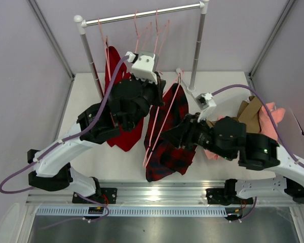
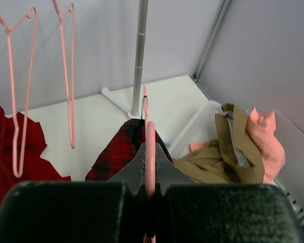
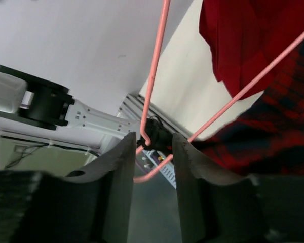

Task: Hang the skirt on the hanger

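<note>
White table (image 1: 122,165), left gripper (image 2: 150,174) clamping hanger (image 2: 150,134), skirt (image 1: 175,148) below

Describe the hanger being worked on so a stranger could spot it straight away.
Start at the metal rail at the back of the table, then come forward to the table's middle. The hanger is the pale-pink one resting against the plaid skirt; the other pink hangers hang from the rail.

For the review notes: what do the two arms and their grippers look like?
The left arm and right arm have white lower links and bulky black upper joints. A purple cable loops along each to a white camera housing at the wrist. The left gripper and right gripper have dark grey, tapered fingers.
</note>
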Action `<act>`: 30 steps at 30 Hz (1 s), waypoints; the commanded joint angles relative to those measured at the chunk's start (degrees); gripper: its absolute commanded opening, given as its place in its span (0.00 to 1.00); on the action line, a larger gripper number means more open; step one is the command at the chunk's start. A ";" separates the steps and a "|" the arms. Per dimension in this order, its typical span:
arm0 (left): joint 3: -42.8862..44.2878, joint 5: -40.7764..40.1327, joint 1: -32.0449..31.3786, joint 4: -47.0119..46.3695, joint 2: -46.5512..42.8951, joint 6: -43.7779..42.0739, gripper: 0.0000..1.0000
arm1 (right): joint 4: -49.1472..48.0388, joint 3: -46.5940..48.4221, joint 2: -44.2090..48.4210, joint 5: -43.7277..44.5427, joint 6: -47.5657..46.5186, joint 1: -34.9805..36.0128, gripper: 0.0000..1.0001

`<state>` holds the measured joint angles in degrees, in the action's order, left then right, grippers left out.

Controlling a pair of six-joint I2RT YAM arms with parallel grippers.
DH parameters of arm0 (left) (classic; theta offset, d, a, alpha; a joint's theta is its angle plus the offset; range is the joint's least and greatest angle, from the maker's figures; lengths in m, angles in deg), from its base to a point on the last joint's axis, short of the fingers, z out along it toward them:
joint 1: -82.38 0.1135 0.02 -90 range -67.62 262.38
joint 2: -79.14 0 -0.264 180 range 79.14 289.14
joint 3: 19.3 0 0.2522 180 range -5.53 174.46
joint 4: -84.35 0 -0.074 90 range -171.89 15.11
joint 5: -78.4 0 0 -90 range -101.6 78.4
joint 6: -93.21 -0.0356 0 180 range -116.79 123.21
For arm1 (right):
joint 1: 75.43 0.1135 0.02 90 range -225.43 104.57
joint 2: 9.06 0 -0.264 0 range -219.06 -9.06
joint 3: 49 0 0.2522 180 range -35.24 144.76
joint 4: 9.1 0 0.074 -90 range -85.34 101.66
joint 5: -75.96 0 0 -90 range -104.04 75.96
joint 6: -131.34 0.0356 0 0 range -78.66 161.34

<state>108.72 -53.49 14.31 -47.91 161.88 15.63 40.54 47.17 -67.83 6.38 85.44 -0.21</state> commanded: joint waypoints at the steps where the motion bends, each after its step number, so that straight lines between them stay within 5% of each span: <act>1: 4.04 0.32 -2.67 3.63 -0.12 -0.65 0.00 | 1.21 0.83 5.49 4.01 0.20 1.07 0.46; 5: 2.90 -1.09 -4.00 7.94 -1.96 0.75 0.00 | 2.17 -0.67 11.72 3.83 0.20 1.24 0.66; 13: 7.98 -6.97 -4.00 21.73 -4.16 3.92 0.00 | 13.16 6.27 10.17 13.49 -6.02 1.24 0.72; 18: 7.66 0.39 -4.08 31.32 -6.18 6.03 0.00 | 15.19 8.90 3.32 22.02 -9.02 -0.07 0.78; 22: 1.33 -0.29 -4.08 34.13 -13.37 7.96 0.00 | 9.40 8.64 -0.73 14.14 -12.19 -8.49 0.80; 26: 2.19 -3.98 -4.00 39.66 -15.15 8.76 0.00 | 0.80 7.59 -4.86 -3.34 -12.11 -22.89 0.77; 30: 4.39 -6.53 -3.47 40.82 -15.06 8.23 0.00 | -3.97 13.02 -12.58 -8.45 -14.90 -26.26 0.77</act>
<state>110.89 -57.21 10.53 -9.03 146.50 23.39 44.39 55.17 -76.85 6.93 74.36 -24.80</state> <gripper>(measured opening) 0.028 0.772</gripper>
